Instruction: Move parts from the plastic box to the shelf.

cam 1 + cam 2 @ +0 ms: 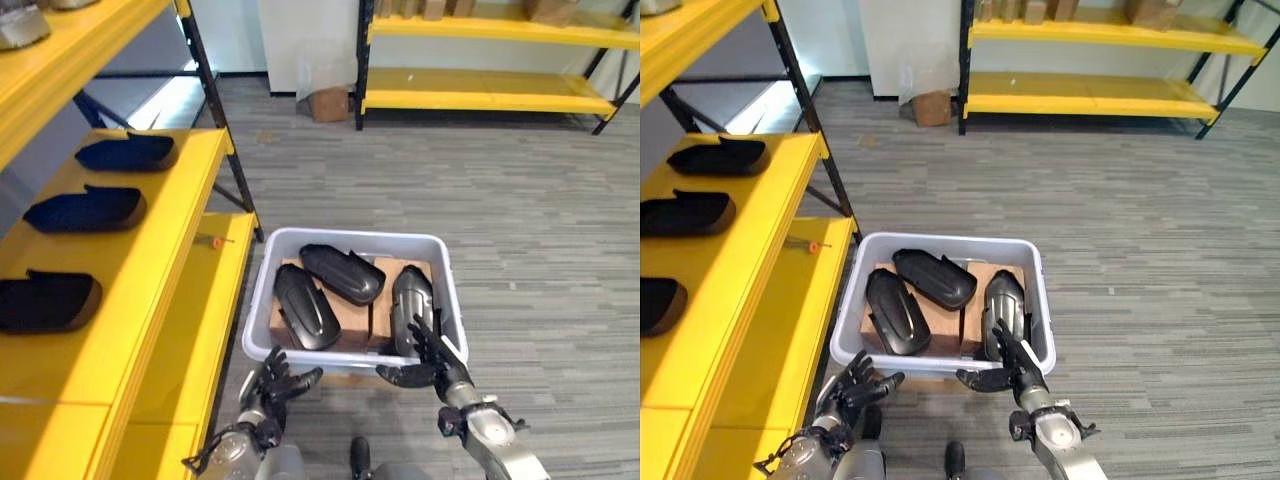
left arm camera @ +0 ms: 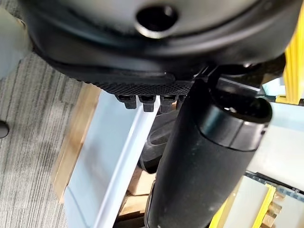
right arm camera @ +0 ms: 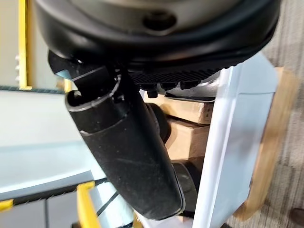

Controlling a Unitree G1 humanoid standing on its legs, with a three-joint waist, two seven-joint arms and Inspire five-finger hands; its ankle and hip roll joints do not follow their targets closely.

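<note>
Storeroom or warehouse; yellow shelf racks, grey carpet floor, cardboard box

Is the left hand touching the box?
Apart. In the left eye view the left hand hangs open at the box rim, with its fingertips overlapping the rim.

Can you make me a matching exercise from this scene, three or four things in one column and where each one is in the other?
Things:
1. plastic box
2. black parts
3. left robot hand
4. right robot hand

Places:
A. on cardboard inside the box
B. over the box's near rim
C. on the floor beside the yellow shelf
D. at the box's near left corner

Pairs: 1-C, 2-A, 3-D, 4-B
</note>
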